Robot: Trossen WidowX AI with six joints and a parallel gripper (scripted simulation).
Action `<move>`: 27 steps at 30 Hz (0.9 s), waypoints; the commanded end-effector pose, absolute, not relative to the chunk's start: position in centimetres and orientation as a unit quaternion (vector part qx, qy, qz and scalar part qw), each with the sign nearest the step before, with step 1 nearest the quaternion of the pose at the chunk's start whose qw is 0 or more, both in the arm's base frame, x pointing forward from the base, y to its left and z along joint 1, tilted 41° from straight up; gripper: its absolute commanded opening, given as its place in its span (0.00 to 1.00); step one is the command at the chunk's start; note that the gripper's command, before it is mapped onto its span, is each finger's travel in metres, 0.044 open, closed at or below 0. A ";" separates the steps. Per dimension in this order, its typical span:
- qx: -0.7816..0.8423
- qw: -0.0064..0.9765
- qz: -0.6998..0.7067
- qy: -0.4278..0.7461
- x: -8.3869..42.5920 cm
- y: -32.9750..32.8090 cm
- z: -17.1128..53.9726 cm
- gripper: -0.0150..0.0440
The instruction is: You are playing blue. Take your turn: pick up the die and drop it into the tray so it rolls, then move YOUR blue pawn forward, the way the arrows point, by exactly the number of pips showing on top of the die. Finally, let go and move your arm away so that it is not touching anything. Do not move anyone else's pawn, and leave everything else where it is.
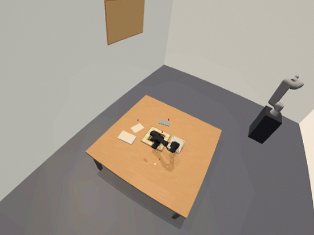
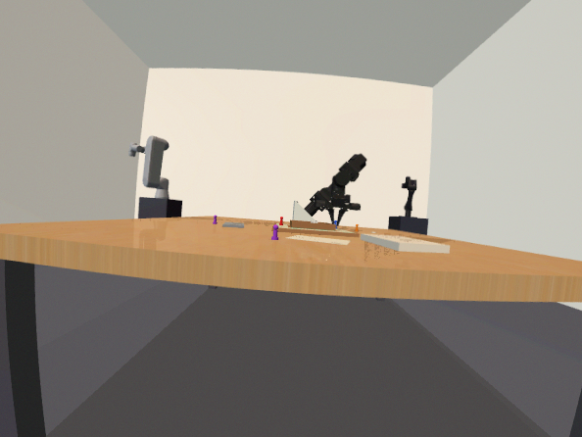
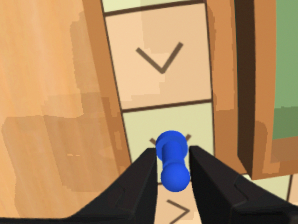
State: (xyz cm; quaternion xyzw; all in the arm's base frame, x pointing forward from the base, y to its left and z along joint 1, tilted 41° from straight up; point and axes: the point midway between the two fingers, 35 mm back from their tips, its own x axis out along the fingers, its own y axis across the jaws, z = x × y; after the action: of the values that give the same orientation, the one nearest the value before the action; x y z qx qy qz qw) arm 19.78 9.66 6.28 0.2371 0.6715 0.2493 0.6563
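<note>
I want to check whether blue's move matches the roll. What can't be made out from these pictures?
- Die: in no view; the wrist view's right edge cuts off the green tray, and the arm covers it from the top.
- Blue pawn: its base shows beyond its own head, but the fingers flank it, so whether they still touch it or it stands on the square is unclear.
- Board: squares too small from the top, edge-on from the exterior.
</note>
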 end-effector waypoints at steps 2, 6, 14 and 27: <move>0.235 0.657 0.251 0.671 19.8 9.6 6.4 0.57; 0.235 0.657 0.250 0.671 19.9 9.1 6.9 0.74; 0.239 0.654 0.249 0.673 19.9 6.4 10.1 1.00; 0.228 0.656 0.249 0.675 17.8 -6.5 8.9 1.00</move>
State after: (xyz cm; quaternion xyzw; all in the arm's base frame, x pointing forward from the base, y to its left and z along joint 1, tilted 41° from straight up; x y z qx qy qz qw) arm 18.94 -3.75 9.01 0.2274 0.6761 0.2396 0.6586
